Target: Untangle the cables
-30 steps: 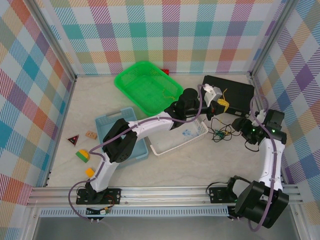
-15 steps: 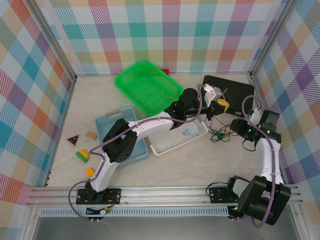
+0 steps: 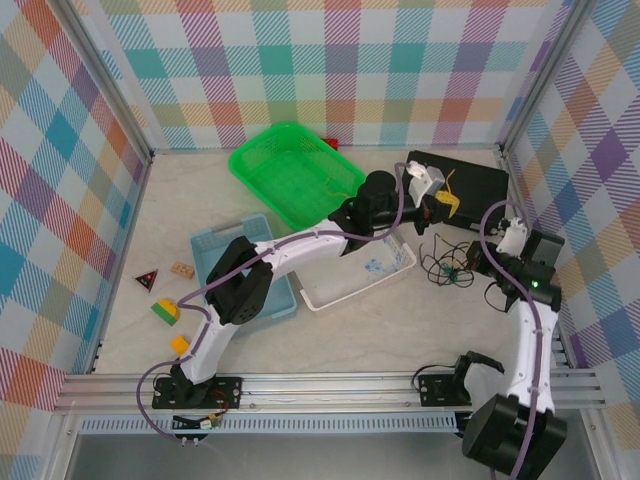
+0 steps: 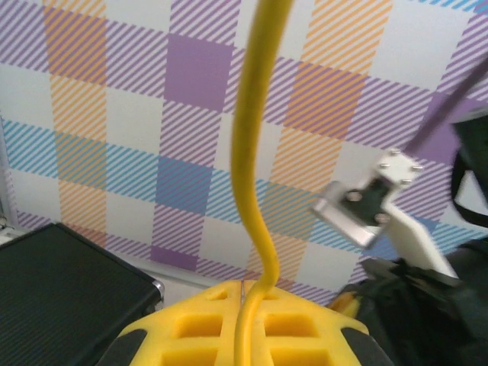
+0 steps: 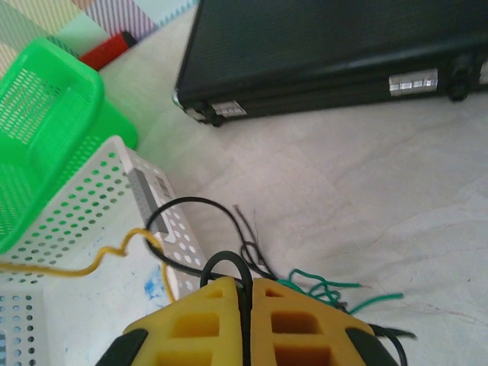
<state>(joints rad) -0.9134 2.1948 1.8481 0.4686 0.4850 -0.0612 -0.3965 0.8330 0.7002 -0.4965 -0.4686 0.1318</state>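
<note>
The cables lie as a loose tangle on the table, right of the white basket. In the left wrist view, my left gripper is shut on the yellow cable, which rises straight up from the fingers. From above, this left gripper hangs over the black case's near edge, above the tangle. My right gripper is shut on a loop of the black cable. The dark green cable curls just right of those fingers. The yellow cable trails left over the basket. My right gripper sits at the tangle's right side.
A black case lies at the back right, close behind the tangle. The white basket, a green basket and a blue tray stand to the left. Small blocks sit at the far left. The right wall is near.
My right gripper has shut on the black cable and risen slightly. The left gripper, still holding the yellow cable, has lifted slightly toward the back.
</note>
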